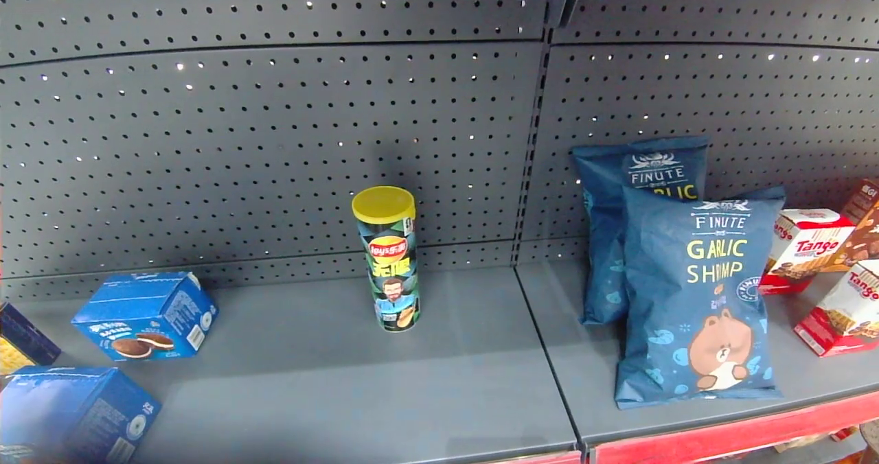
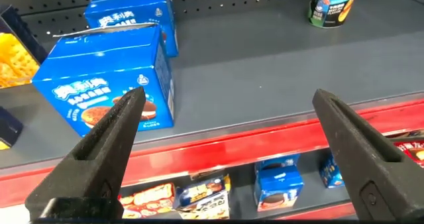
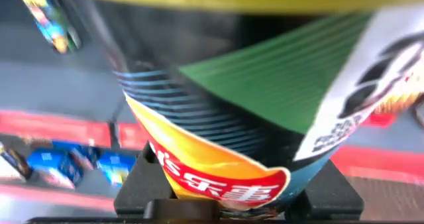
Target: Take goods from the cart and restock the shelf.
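A chips can [image 1: 389, 258] with a yellow lid stands upright on the grey shelf [image 1: 329, 381], near the pegboard back. A second chips can [image 3: 252, 118] of the same design sits very close in the right wrist view, and my right gripper [image 3: 232, 207] is shut on it, with dark fingers [image 3: 142, 184] on either side of its body. My left gripper [image 2: 228, 97] hangs open in front of the shelf's red front edge [image 2: 265, 141], with nothing between its fingers. It is level with a blue cookie box [image 2: 106, 85].
Two blue cookie boxes [image 1: 144, 316] [image 1: 69, 412] lie at the shelf's left. Two blue shrimp-snack bags [image 1: 700, 299] lean at the right, with red-and-white wafer boxes [image 1: 803, 248] beyond them. More packets [image 2: 278, 184] fill the lower shelf. Bare shelf surrounds the standing can.
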